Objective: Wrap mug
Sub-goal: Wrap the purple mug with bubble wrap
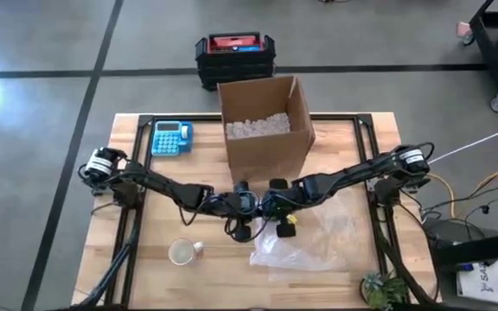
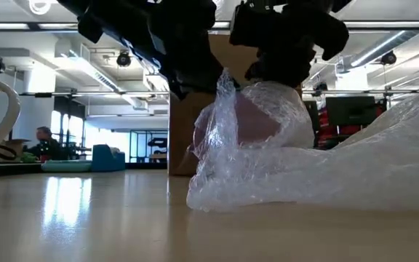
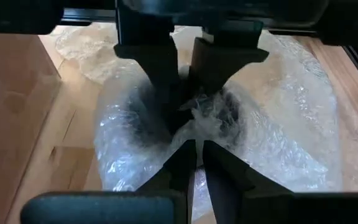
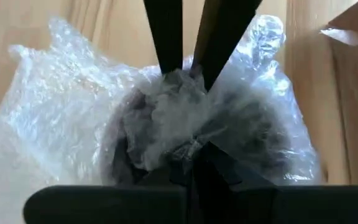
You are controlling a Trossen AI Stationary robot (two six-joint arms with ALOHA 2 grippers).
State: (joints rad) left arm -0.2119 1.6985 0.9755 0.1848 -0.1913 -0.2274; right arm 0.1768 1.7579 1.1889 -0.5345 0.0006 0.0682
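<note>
Left wrist view: my left fingers (image 3: 194, 163) and right fingers (image 4: 194, 163) pinched together on bunched bubble wrap (image 4: 73, 118) over the dark mug (image 4: 253, 134). Risk: thin pinch slips or tears, wrap springs open on the tabletop (image 1: 344, 164).

Both arms stretched inward from tabletop's outer edges, wrists meeting at centre, front of mid-line. Left hand (image 3: 194, 152) fingers pinched nearly together on bunched bubble wrap (image 3: 278, 124). Right hand (image 4: 194, 155) facing it from opposite side, fingers likewise closed on same gathered wrap. Two hands almost tip to tip, both low, angled down over bundle.
</note>
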